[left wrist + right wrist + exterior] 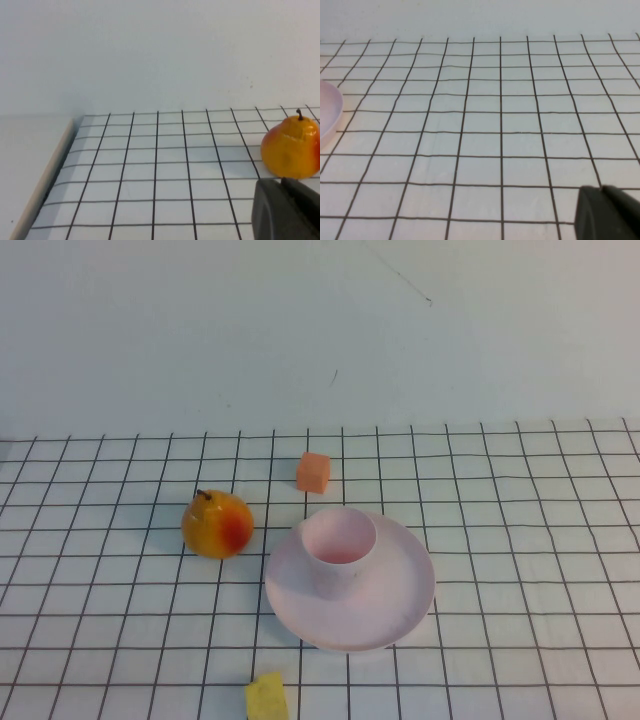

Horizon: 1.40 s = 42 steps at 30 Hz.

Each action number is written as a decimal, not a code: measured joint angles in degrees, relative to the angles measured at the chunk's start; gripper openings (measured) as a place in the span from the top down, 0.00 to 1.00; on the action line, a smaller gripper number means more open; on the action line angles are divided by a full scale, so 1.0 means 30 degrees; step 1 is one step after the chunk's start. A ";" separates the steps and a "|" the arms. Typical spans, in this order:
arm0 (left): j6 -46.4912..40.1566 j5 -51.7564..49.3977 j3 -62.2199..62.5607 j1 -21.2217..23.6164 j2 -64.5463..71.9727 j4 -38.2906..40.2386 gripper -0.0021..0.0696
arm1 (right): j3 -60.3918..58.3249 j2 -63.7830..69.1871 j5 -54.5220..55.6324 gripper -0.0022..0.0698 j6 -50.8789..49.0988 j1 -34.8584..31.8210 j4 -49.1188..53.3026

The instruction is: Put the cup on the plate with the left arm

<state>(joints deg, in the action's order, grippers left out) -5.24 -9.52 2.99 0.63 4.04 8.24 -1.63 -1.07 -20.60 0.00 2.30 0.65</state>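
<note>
one cup (340, 551), small, pale pink and handleless, stands upright on the plate (395, 615), its open mouth facing up and its long axis vertical. it sits a little toward the plate's far left part rather than dead centre, well inside the raised rim. the plate is a wide, shallow pink round lying flat on the gridded table (520, 540).

just left of the plate, near but apart, rests a yellow-and-red pear (217, 525), stem up. beyond the plate sits a small orange cube (313, 472), and at the near edge a yellow block (266, 698).

neither of my arms shows in the high view. my left gripper (287, 210) appears only as a dark edge in its wrist view, well above the table with the pear just ahead of it; i cannot tell how it is set. my right gripper (607, 212) is likewise a dark edge in its own view, over bare grid, with the plate's rim off to one side; its state i cannot tell either.

i judge the placing done: the cup is on the plate and nothing holds it. the next move calls for little beyond keeping both arms clear of the plate.
</note>
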 joint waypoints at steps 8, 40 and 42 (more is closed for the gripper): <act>0.0000 -0.0302 -0.1461 0.0018 -0.1140 0.0041 0.97 | 0.0000 0.0000 0.0000 0.97 0.0000 0.0000 0.0000; 0.0000 -0.3161 -0.1437 0.1141 -0.1508 0.0041 0.97 | 0.0000 0.0000 0.0000 0.97 0.0000 0.0000 0.0000; 0.0000 -0.3161 -0.1437 0.1141 -0.1508 0.0041 0.97 | 0.0000 0.0000 0.0000 0.97 0.0000 0.0000 0.0000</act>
<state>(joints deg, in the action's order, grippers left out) -5.24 -19.00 -1.32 4.05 -0.48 8.36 -1.63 -1.07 -20.60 0.00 2.30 0.65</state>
